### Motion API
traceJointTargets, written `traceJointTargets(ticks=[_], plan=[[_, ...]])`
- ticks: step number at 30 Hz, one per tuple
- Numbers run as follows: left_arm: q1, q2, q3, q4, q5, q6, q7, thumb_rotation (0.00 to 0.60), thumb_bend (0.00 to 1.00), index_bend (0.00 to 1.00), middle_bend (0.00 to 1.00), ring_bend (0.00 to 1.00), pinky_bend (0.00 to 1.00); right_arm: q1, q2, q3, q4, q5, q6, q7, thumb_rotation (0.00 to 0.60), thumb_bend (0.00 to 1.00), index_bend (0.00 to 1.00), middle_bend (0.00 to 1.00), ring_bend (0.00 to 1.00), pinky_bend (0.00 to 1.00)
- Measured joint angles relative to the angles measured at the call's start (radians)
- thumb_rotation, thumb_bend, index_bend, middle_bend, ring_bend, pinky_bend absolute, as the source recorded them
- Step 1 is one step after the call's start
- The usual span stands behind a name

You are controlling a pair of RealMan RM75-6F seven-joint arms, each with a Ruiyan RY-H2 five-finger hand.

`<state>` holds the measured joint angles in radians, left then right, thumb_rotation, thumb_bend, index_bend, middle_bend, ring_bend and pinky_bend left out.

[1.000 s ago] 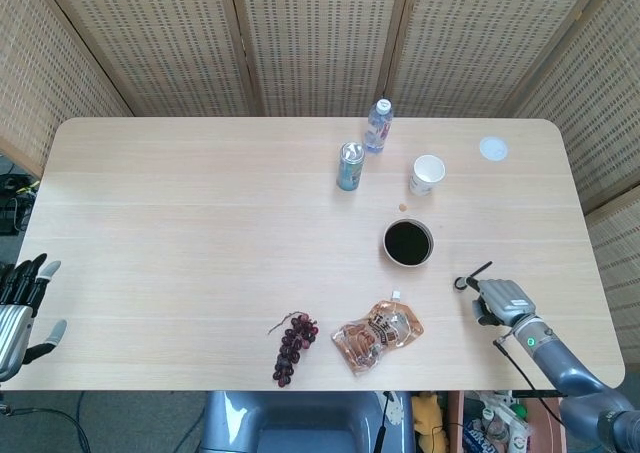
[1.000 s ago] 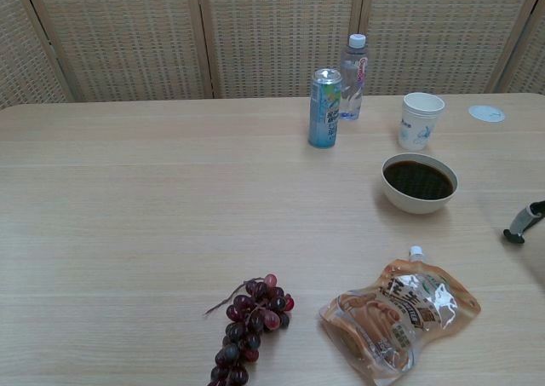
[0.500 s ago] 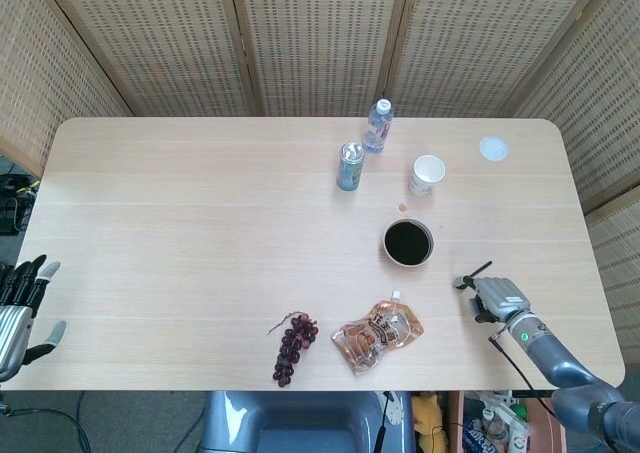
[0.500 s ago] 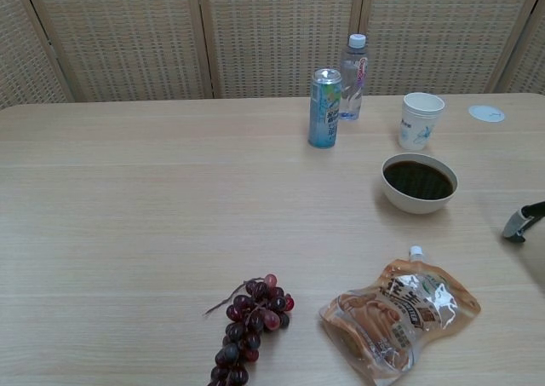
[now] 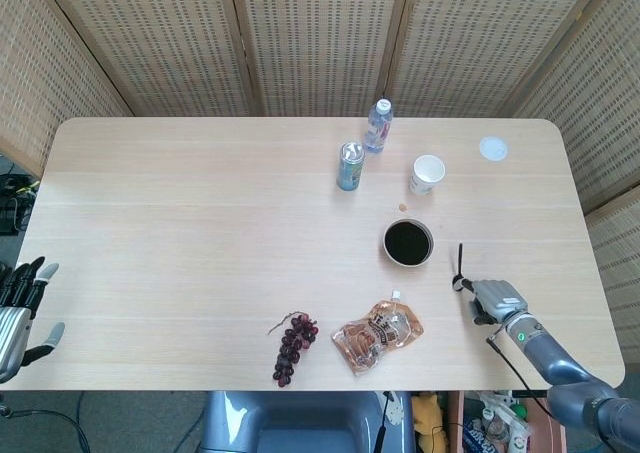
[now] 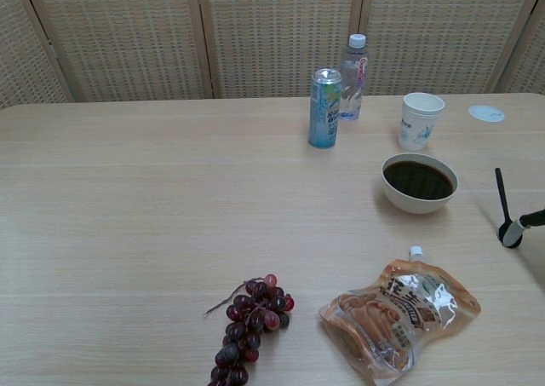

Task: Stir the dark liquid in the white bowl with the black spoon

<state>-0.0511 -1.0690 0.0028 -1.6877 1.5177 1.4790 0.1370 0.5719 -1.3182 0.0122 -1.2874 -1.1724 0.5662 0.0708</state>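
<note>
Head view | right hand (image 5: 497,300) fingers seemingly pinch black spoon's bowl end, upright

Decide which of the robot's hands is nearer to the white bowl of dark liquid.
Right. The right hand, holding the black spoon, sits just right of and nearer the front edge than the white bowl. The left hand is over the table's far left edge.
</note>
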Motion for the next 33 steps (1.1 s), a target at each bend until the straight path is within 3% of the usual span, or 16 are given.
traceJointTargets(ticks=[21, 33], plan=[[-0.007, -0.004, -0.001, -0.009, -0.001, -0.007, 0.014, 0.6, 0.36, 0.0, 0.0, 0.0, 0.0, -0.024, 0.064, -0.01, -0.026, 0.018, 0.045, -0.032, 0.6, 0.86, 0.25, 0.94, 0.99, 1.0], [-0.002, -0.007, 0.002, 0.009, -0.006, -0.005, -0.004, 0.6, 0.36, 0.0, 0.0, 0.0, 0.0, -0.003, 0.036, 0.004, -0.054, 0.009, 0.058, -0.062, 0.6, 0.86, 0.25, 0.94, 0.99, 1.0]])
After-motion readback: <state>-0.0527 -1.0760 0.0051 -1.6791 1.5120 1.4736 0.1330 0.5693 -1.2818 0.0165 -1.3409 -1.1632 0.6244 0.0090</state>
